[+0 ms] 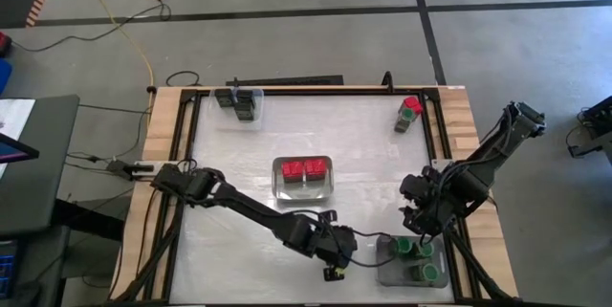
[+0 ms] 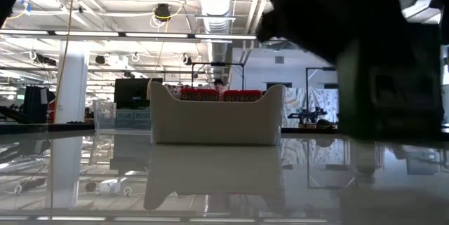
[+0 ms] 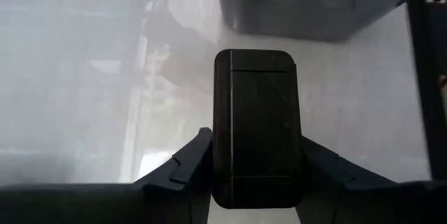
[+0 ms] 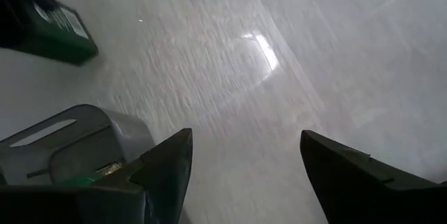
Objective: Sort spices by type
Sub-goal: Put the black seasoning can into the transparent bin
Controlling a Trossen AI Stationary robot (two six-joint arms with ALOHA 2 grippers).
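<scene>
Clamped between the left gripper [image 3: 255, 182] fingers, a black boxy spice container [image 3: 257, 126] fills the left wrist view, pads pressing its two long flat sides, approx. mid-body. From above, that gripper [image 1: 335, 247] hangs low over the table's [image 1: 229, 164] near edge, just beside the grey tray [image 1: 385, 271] holding green round-capped spices [image 1: 413, 248]. Right gripper [image 1: 421, 219] hovers by the same tray's far side, fingers spread apart w/ nothing between them; its wrist view shows bare tabletop in the gap [image 4: 244, 182].

Elsewhere: two red square-capped spices [image 1: 303, 168] sit in the centre tray [image 1: 279, 187]; more black boxy ones [image 1: 236, 101] rest in a clear tray at the far left corner; a red-and-green pair [image 1: 409, 111] stands loose at the far right corner.

Judging by looks, the held box is light, rigid plastic w/ smooth, slightly glossy faces, so prob. slippery under hard pads but not fragile. Flat parallel sides give the surest hold; rounded corners would let it twist. A mid-height grip should keep it from pivoting during the carry to the far left tray, its likely destination.
</scene>
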